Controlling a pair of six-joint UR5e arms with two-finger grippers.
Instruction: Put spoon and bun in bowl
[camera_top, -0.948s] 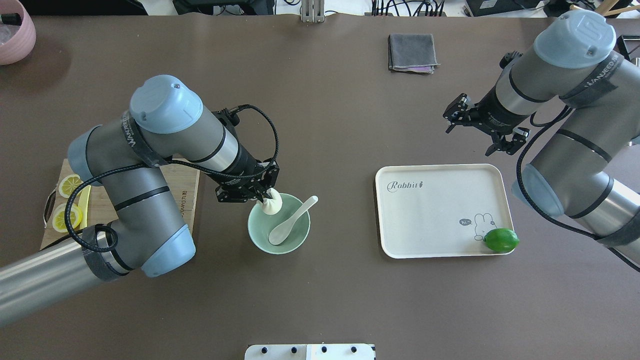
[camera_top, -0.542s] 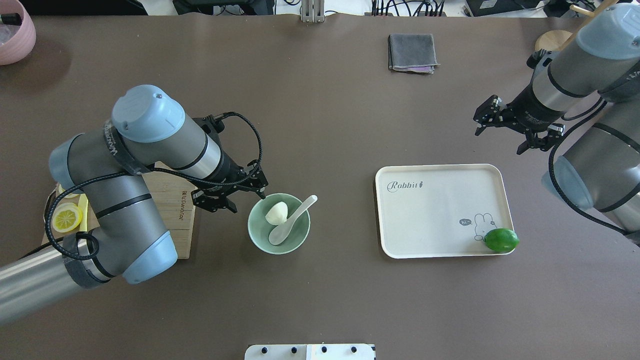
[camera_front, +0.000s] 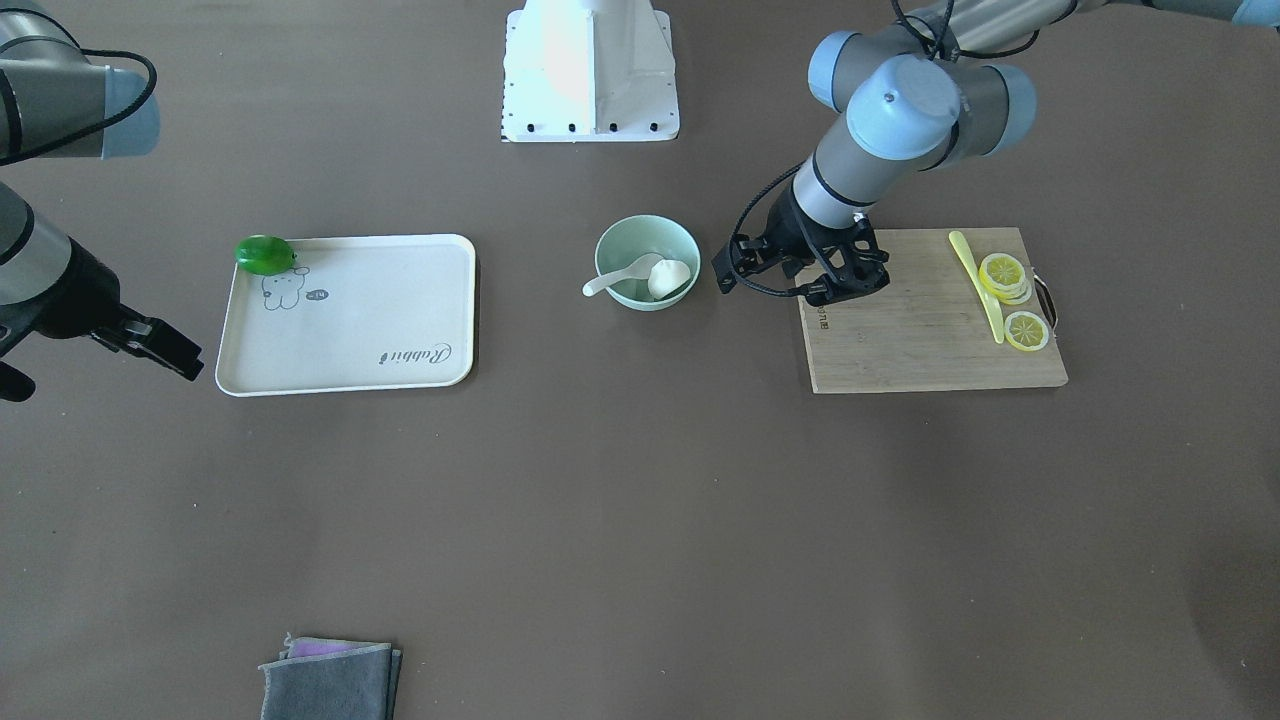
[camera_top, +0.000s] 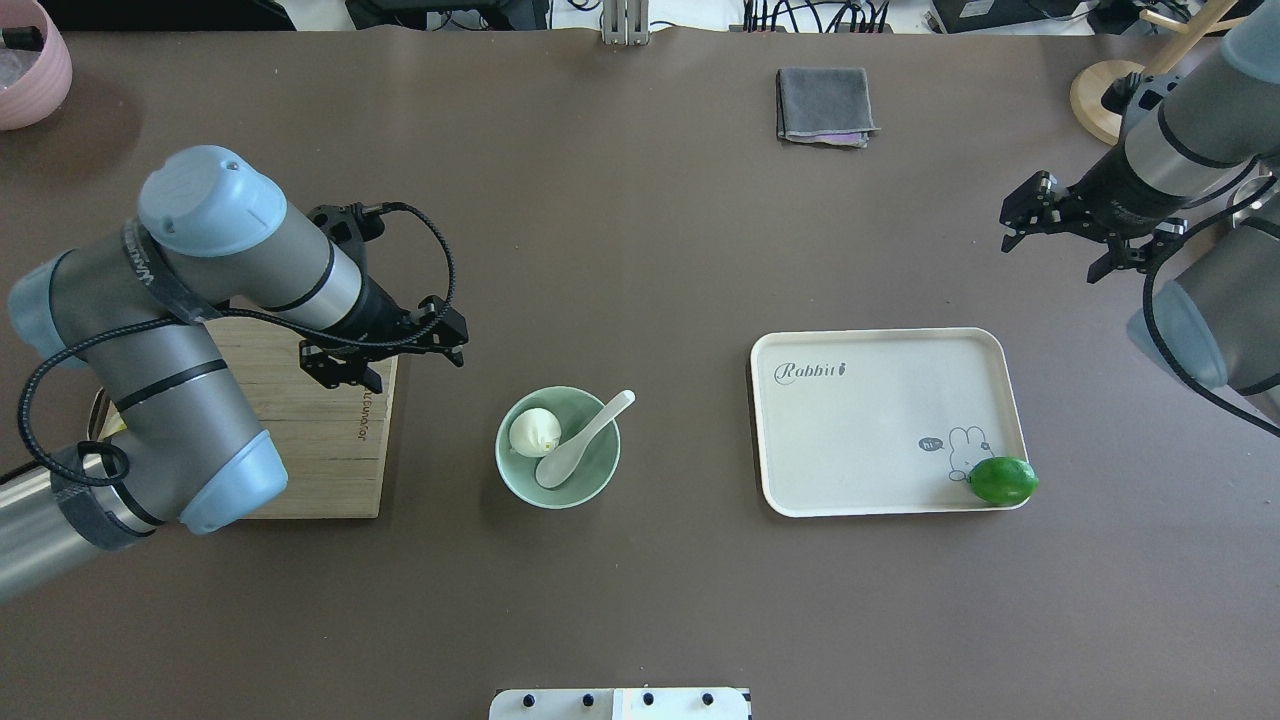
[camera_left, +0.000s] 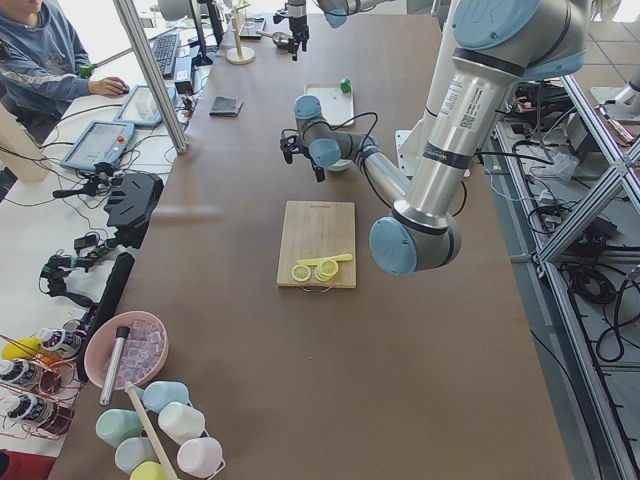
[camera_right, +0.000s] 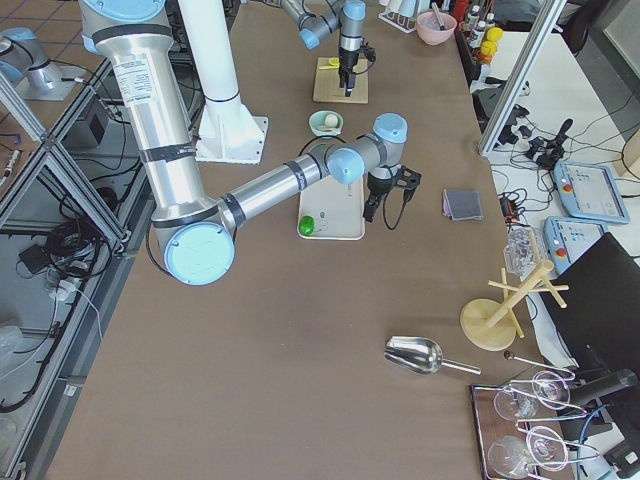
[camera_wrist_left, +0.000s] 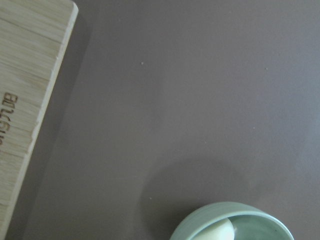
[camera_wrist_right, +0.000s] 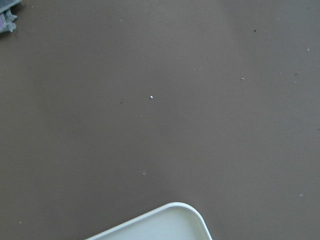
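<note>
Left gripper, fingers apart and empty, now withdrawn from the bowl to the cutting board corner, leaving the bun beside the spoon inside, so the task appears complete; right gripper, fingers likewise apart, retreated beyond the tray carrying a green fruit.

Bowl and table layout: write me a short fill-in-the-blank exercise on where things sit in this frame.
Inside the bowl lie the spoon and the ____.
The green fruit sits on a corner of the ____.
The lemon slices lie on the wooden ____.
The left gripper, open, holds ____.
Missing words: bun; tray; board; nothing.
</note>
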